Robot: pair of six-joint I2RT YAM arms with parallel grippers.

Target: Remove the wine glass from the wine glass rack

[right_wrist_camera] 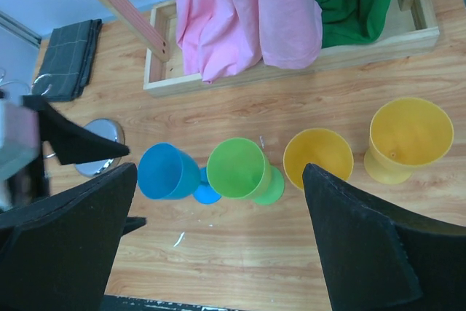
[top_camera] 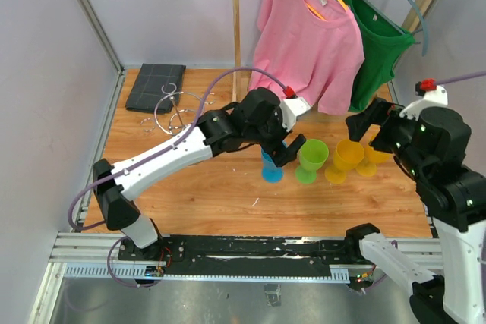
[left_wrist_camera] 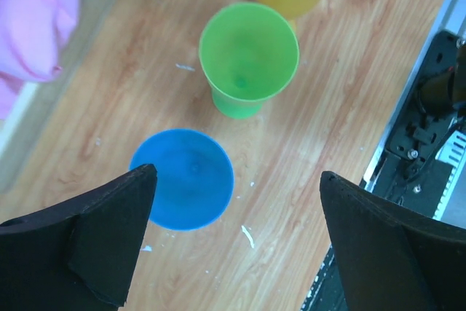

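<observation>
The wooden desk [top_camera: 228, 187] carries everything. The chrome wine glass rack [top_camera: 173, 108] stands at its far left rear, apart from both my end effectors. My left end effector [left_wrist_camera: 234, 174] hovers with its fingers spread wide above the blue wine glass [left_wrist_camera: 186, 180], which stands upright on the desk just beside the green glass [left_wrist_camera: 247, 52]. My right end effector [right_wrist_camera: 217, 169] is also spread apart, near the yellow glasses [top_camera: 348, 158].

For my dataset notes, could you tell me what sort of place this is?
Likely a robot lab cell: walled wooden table, metal mounting rail, staged cups and shirts.
</observation>
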